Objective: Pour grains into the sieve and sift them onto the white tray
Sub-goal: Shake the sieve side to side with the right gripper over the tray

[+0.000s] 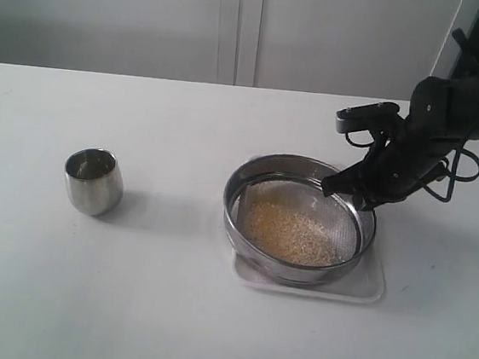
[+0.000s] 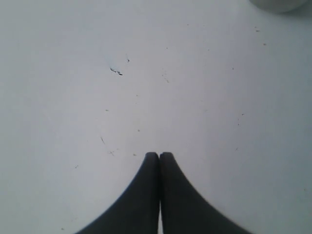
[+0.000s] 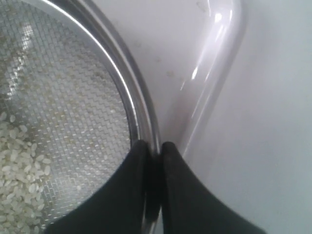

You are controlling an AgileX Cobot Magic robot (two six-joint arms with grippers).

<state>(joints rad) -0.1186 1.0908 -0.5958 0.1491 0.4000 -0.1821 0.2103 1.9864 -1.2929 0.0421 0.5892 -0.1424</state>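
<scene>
White desk (image 1: 166,309), pale wall behind; a steel cup (image 1: 93,181) at 9 o'clock, the sieve (image 1: 231,197) holding the grains (image 1: 290,232) on the white tray (image 1: 371,289) toward 4 o'clock. Left wrist: left jaws pressed together, empty, over the desk. Right wrist: right jaws clamped thinly on the sieve's rim

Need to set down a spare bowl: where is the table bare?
Bare table lies between the steel cup and the sieve, and along the near edge. Crowded on the right: the right gripper pinches the sieve's rim over the white tray.
</scene>
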